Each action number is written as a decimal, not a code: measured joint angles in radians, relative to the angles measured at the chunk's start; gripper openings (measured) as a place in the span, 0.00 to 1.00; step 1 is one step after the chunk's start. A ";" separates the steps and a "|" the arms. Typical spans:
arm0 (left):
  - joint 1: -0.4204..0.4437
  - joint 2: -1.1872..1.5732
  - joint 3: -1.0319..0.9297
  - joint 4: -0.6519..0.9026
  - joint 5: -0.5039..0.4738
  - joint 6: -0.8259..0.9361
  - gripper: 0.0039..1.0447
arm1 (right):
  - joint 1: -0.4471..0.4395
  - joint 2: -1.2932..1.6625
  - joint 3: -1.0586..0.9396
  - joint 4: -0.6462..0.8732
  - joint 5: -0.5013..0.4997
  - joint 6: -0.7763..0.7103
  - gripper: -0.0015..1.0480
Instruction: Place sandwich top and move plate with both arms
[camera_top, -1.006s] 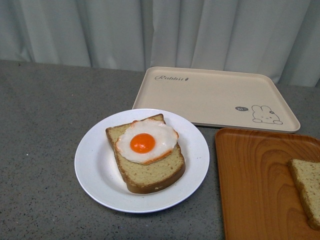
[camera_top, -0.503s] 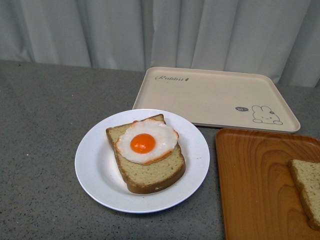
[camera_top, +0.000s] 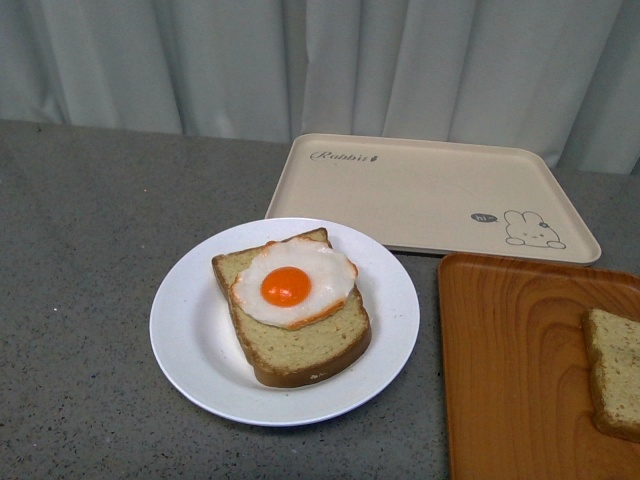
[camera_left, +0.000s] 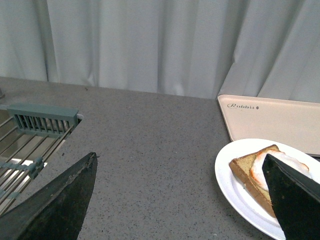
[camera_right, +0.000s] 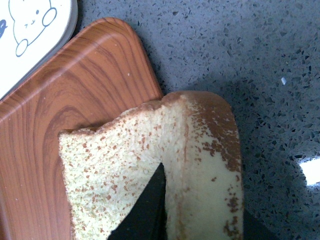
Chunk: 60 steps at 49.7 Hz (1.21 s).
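Observation:
The sandwich top (camera_top: 615, 370) is a tan speckled slice at the right edge of the front view, over the orange wood-grain tray (camera_top: 510, 370). In the right wrist view my right gripper (camera_right: 202, 200) is shut on the sandwich top (camera_right: 110, 165), with one black finger (camera_right: 145, 210) across its face and its rounded end bent past the tray's edge. The white plate (camera_top: 190, 340) holds a bread slice (camera_top: 310, 345) with a fried egg (camera_top: 290, 285). My left gripper (camera_left: 179, 160) is open and empty over the counter, just left of the plate (camera_left: 235, 175). Neither arm shows in the front view.
A beige rabbit-print tray (camera_top: 430, 190) lies behind the plate and the orange tray (camera_right: 75, 90). A grey-green dish rack (camera_left: 30, 135) sits at the counter's far left. A pale curtain hangs along the back. The counter is grey speckled stone.
The sandwich top has shifted a little to the right and risen at its near end. The orange tray has slid slightly right. The plate has not moved.

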 joint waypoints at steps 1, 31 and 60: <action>0.000 0.000 0.000 0.000 0.000 0.000 0.94 | 0.001 -0.005 0.003 -0.006 -0.001 0.000 0.07; 0.000 0.000 0.000 0.000 0.000 0.000 0.94 | 0.292 -0.055 0.284 0.005 -0.089 0.190 0.04; 0.000 0.000 0.000 0.000 0.000 0.000 0.94 | 0.612 0.210 0.522 0.066 -0.134 0.345 0.04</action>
